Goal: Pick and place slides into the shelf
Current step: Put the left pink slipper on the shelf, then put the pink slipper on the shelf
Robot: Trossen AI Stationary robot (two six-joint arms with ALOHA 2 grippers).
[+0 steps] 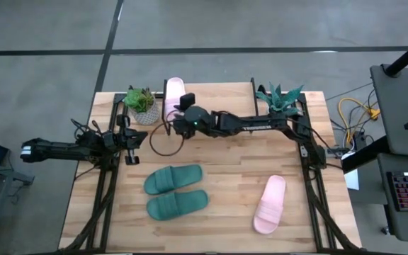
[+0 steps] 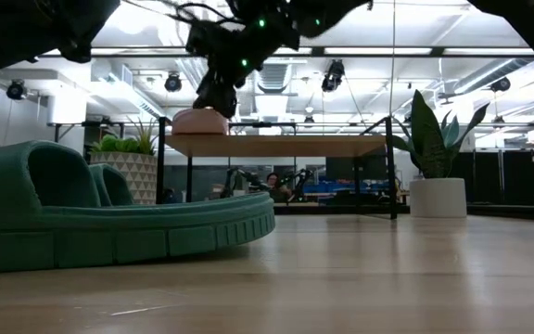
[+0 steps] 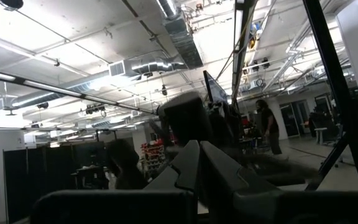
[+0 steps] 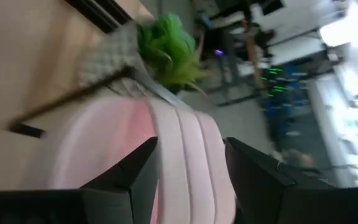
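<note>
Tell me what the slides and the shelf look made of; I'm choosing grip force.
Pink slide on the shelf and green pair: probably soft moulded foam or rubber, matte, with thick rounded edges and a ribbed strap. Shelf: light wood board with a smooth finish, on thin black legs, apparently metal.

One pink slide (image 1: 173, 95) lies on the shelf (image 1: 225, 91); the other (image 1: 270, 205) and the green pair (image 1: 175, 191) (side by side) lie on the table.

Light wood shelf (image 2: 276, 145); matt, seemingly foam green slides (image 1: 173, 179).
</note>
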